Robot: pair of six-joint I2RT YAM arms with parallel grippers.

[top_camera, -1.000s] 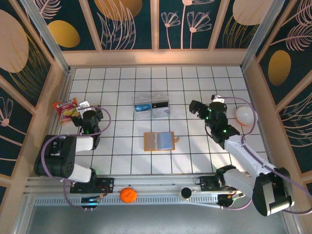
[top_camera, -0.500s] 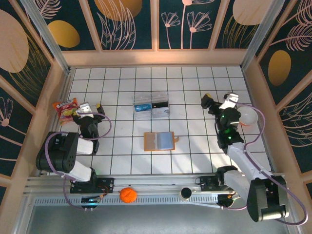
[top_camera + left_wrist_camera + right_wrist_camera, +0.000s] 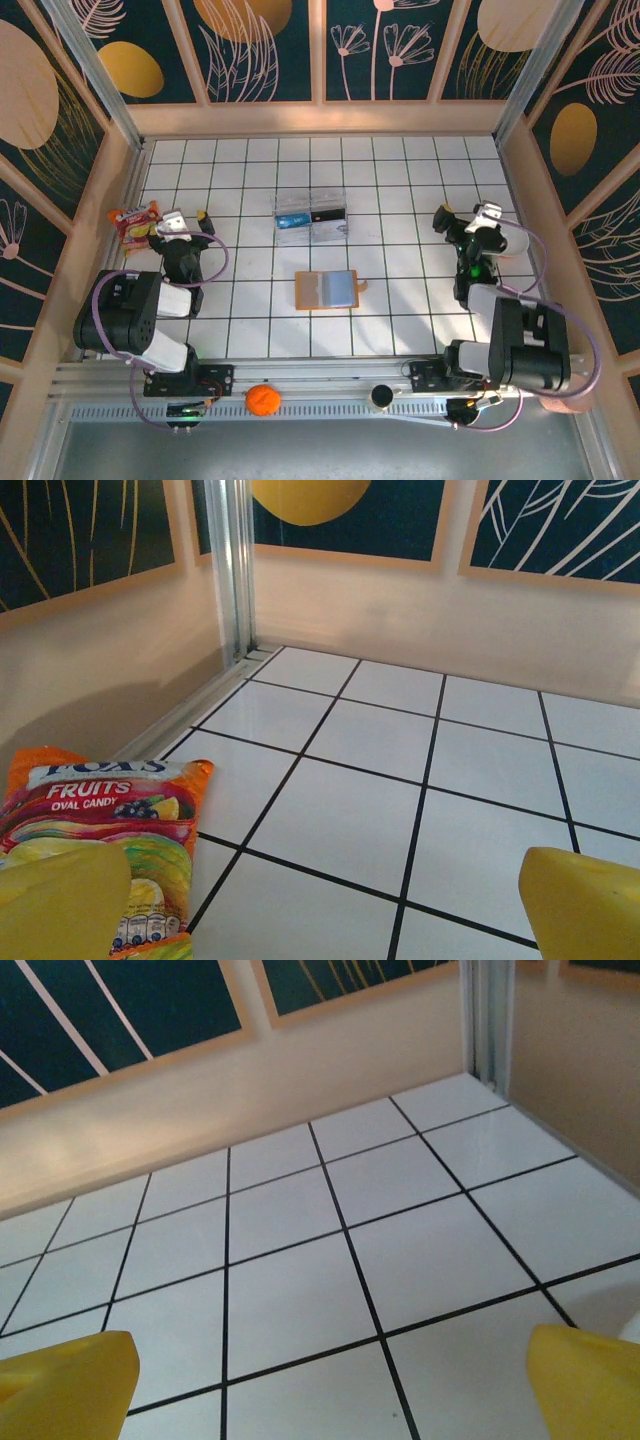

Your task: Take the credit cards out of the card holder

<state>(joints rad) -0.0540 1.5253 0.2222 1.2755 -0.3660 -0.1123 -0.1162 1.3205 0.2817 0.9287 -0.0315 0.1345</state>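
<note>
Card holder [image 3: 327, 290] lies opened flat on the white tiled table [image 3: 400, 180], with its orange-tan half on the left and its grey-blue half on the right. A small strap tab pokes out from its right edge. From above you cannot tell whether any card sits in its pockets.

Just beyond the card holder, toward the far wall, stands the clear box [image 3: 311, 217]. Inside it you see a blue flat piece and a dark one side by side, which look like the credit cards [image 3: 293, 221].

Your left gripper [image 3: 180, 224] is well to the left of the card holder and a little farther back. Its jaws are spread wide and grasp nothing. In the left wrist view its yellow fingertips [image 3: 60, 900] stand far apart over bare tile. The left one is over the near end of a Fox's fruit candy bag [image 3: 110, 820], but does not touch it.

Your right gripper [image 3: 466, 222] is well to the right of the card holder, released and empty, with bare tile between its fingertips [image 3: 590, 1380]. A white bowl [image 3: 515, 243] sits just beside it, on the side away from the card holder.

Nearer than the card holder, an orange ball [image 3: 261, 399] rests on the rail.
</note>
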